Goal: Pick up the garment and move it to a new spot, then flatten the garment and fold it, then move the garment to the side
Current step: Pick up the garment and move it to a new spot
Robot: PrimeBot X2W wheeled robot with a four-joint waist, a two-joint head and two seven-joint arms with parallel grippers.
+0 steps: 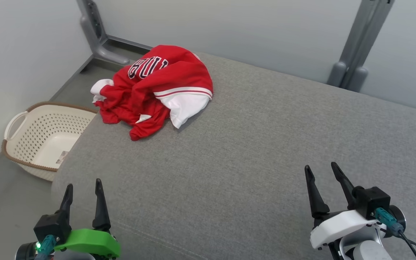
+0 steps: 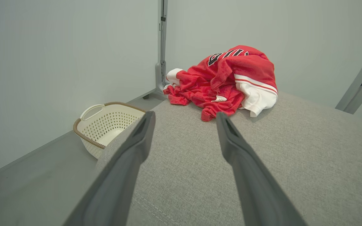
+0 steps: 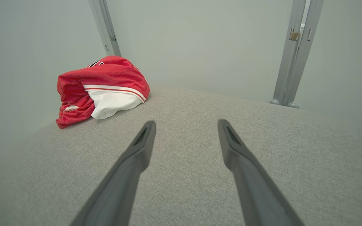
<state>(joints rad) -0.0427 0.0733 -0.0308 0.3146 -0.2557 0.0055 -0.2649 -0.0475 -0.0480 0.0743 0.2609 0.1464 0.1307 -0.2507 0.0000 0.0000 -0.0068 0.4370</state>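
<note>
Head view: a crumpled red and white basketball jersey (image 1: 154,90) is seen heaped at the far left corner of the grey upholstered cushion (image 1: 251,144). It is well apart from both grippers. Its left side lies at the cushion's edge; whether it hangs over cannot be told. Below that edge, a perforated laundry basket (image 1: 45,126) stands on the floor.

The left gripper (image 1: 84,183) and the right gripper (image 1: 320,166) are held low over the near side of the cushion, fingers spread wide, with nothing grasped. The pick-up is judged not yet begun.

Several failures can be foreseen. If the heap is approached from the right and nudged before it is pinched, it could be pushed off the corner toward the basket. If only a top fold is caught, the rest could be dragged in a twisted bundle, and flattening would be made harder. The smooth fabric is likely to slip from a shallow pinch, so a deep grasp on a thick fold is called for.
</note>
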